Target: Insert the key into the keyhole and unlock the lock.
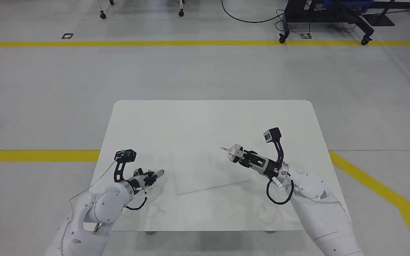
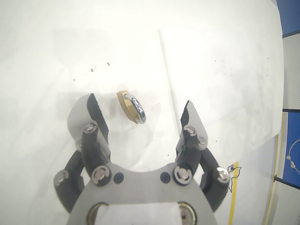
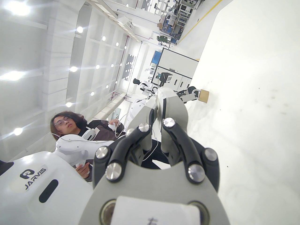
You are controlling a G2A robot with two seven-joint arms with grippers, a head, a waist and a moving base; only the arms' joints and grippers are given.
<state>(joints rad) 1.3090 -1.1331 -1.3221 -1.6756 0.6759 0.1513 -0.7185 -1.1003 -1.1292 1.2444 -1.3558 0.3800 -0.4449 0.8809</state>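
Observation:
A small brass padlock (image 2: 128, 105) with a silver shackle (image 2: 138, 108) lies on the white table (image 1: 211, 121). My left gripper (image 2: 139, 100) is open just above the table at the front left, one finger on each side of the padlock and neither touching it. The right wrist view shows the padlock (image 3: 204, 95) farther off, its shackle turned towards the left gripper (image 3: 187, 94). My right gripper (image 3: 161, 95) hovers right of the table's centre (image 1: 234, 152), shut on the key, of which a thin tip (image 1: 223, 149) sticks out towards the left arm.
A thin white sheet lies flat on the table's front middle, its edge (image 2: 166, 71) running just beside the padlock. The table's front edge passes beneath both arms. The far half of the table is bare.

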